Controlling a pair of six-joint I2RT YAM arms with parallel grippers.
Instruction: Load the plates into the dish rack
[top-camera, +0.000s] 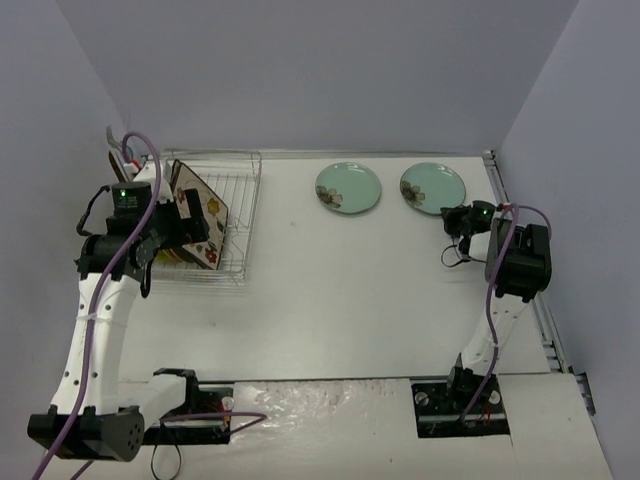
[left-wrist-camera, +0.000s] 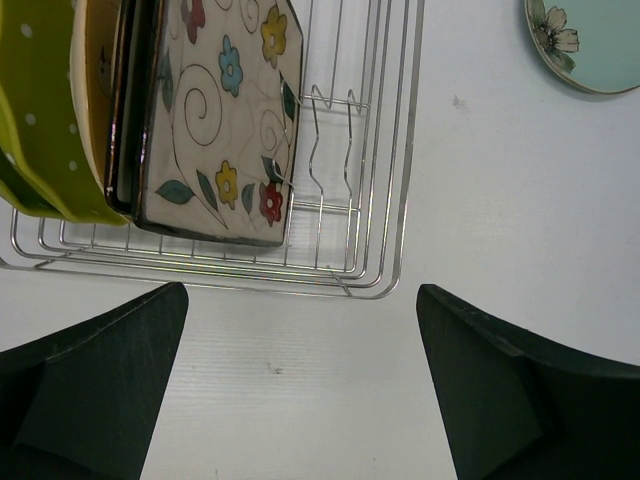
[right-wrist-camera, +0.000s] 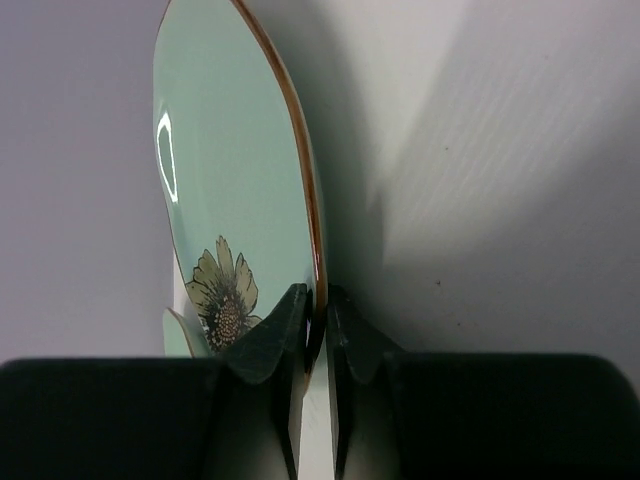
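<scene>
The left fingers (left-wrist-camera: 100, 370) are held wide and empty above the near edge of the rack (left-wrist-camera: 390, 150) at 10 o'clock, where several plates (left-wrist-camera: 215, 120) are stood. At 2 o'clock the right fingers (right-wrist-camera: 275, 340) are clamped on a teal plate (right-wrist-camera: 220, 180) rim: pickup is judged in hand. A lift and carry toward 10 o'clock are called for. The second teal plate (top-camera: 348, 187) lies at 12 o'clock

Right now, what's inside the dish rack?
The dish rack holds a square flowery plate in front, then a cream plate edge and a lime-green dotted plate. Each covers the next one's face, so I cannot count them.
</scene>
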